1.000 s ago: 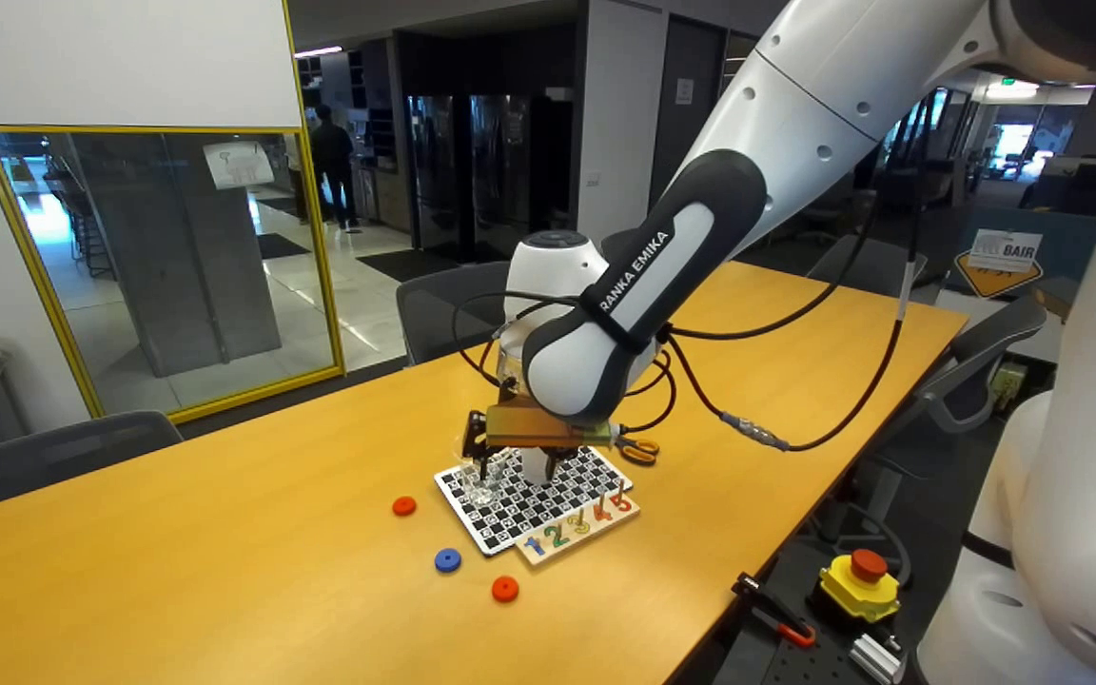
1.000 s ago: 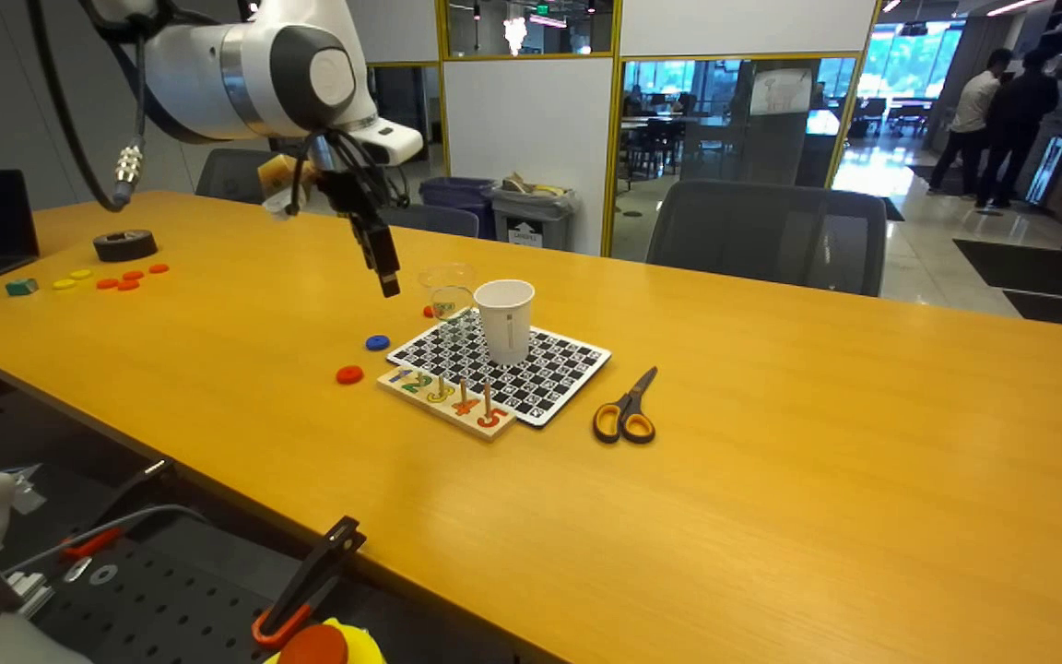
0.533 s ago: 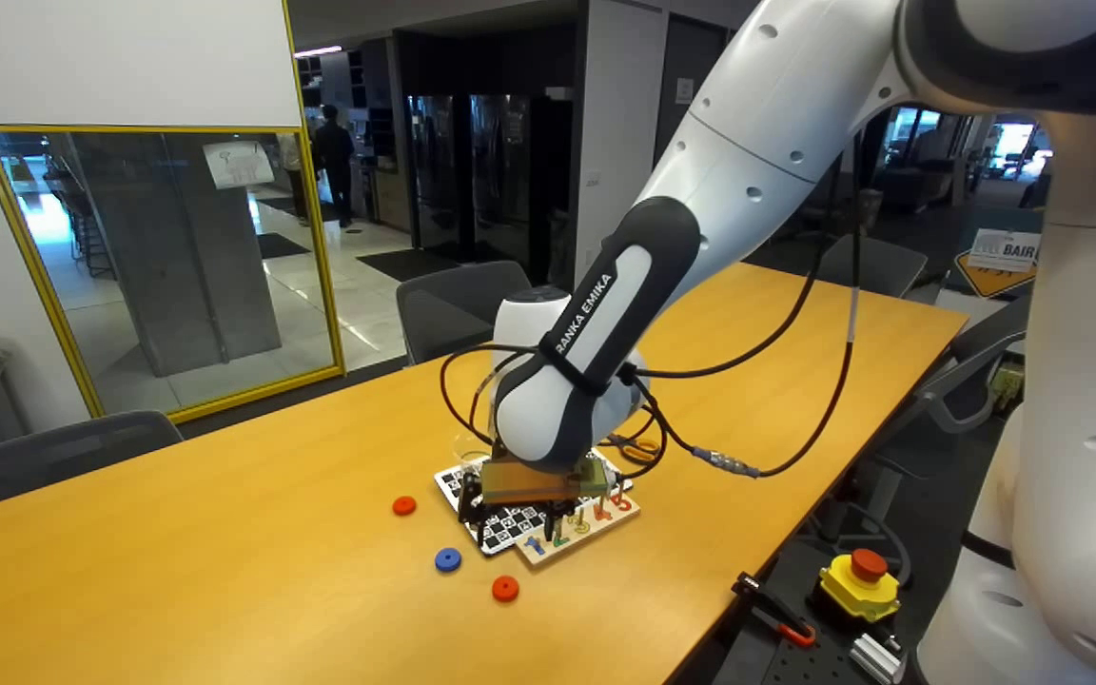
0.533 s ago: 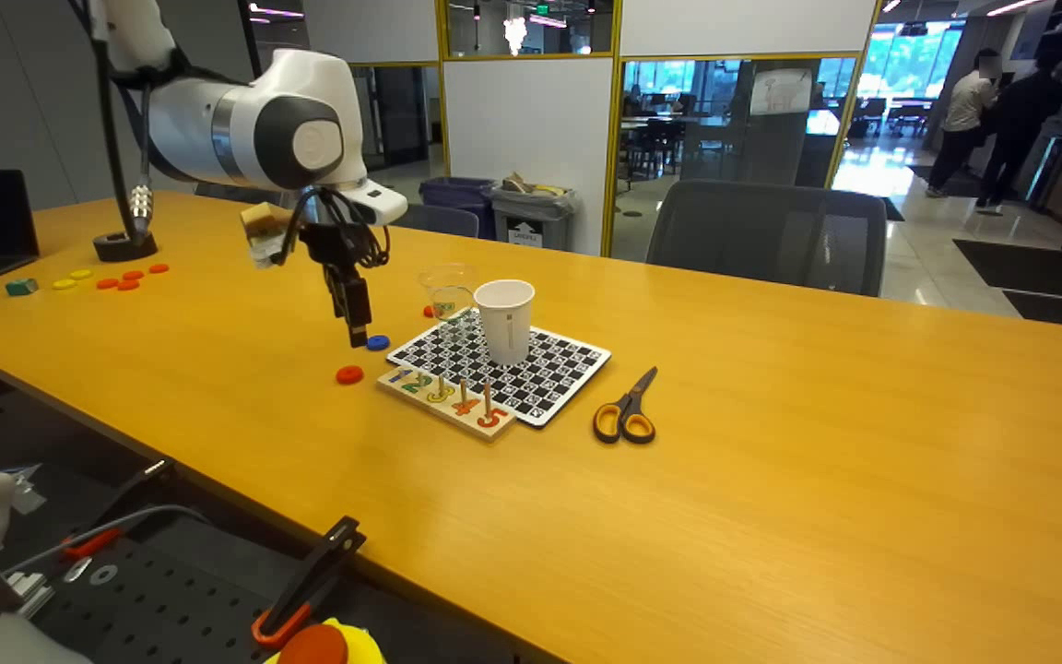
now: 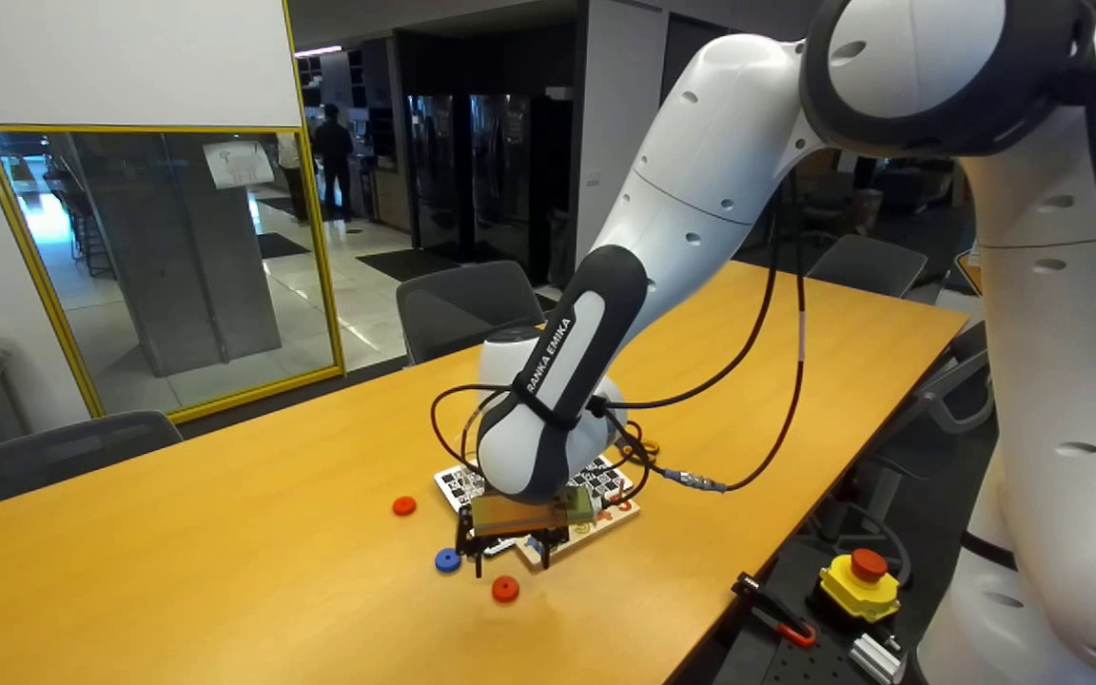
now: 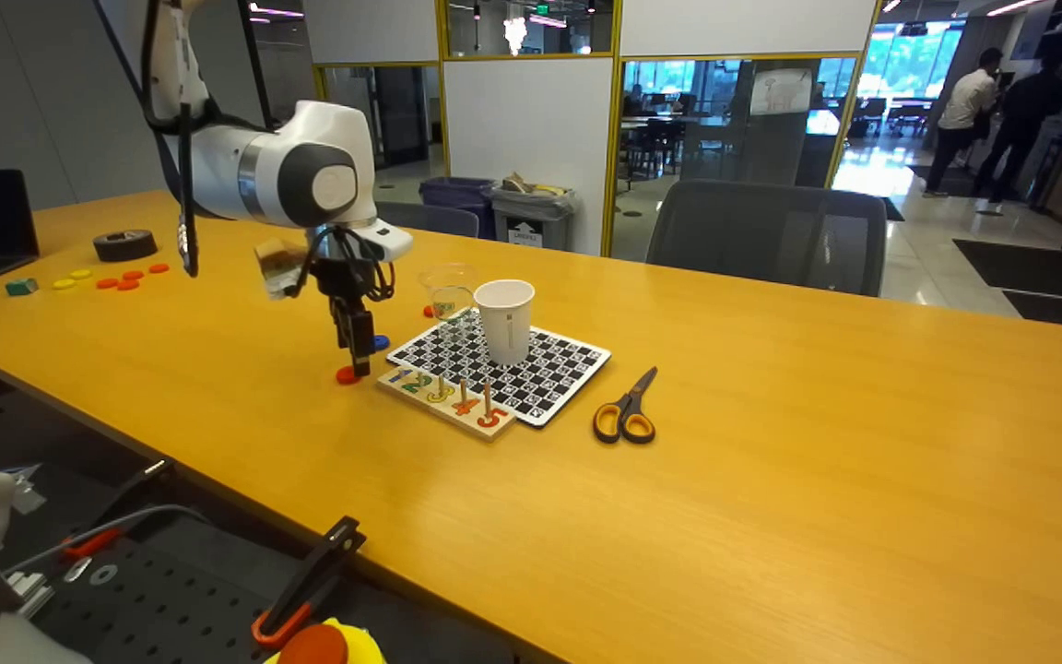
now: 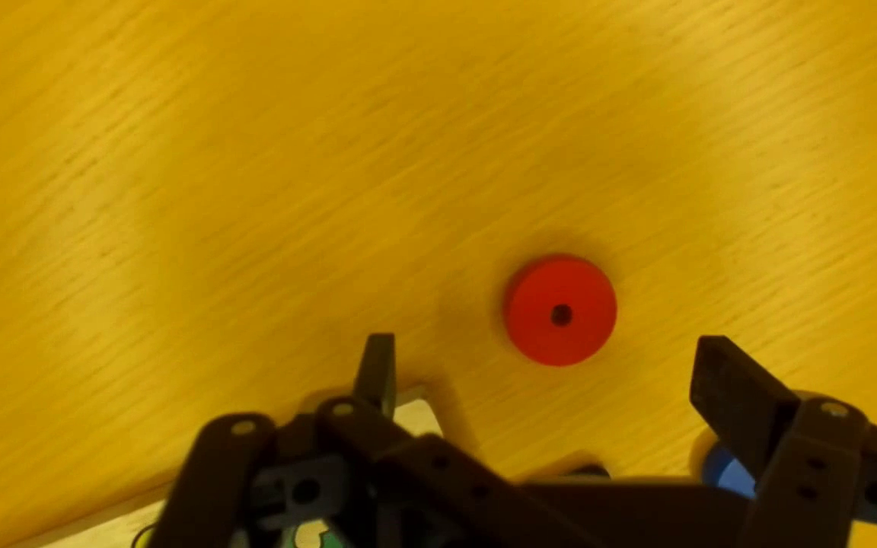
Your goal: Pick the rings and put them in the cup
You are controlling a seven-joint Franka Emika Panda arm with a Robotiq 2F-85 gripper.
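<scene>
Red ring (image 7: 560, 293): table (image 7: 332, 190) shows all around its edge, jaws spread.

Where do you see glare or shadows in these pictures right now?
In the wrist view, pale patches of sheen on the table, and a soft shadow edging the red ring; in an exterior view, the far windows look washed out, and the floor near them glares.

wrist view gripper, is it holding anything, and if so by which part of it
Nothing is held: the gripper stands open, and in the wrist view the red ring lies on the table, touching neither jaw.
</scene>
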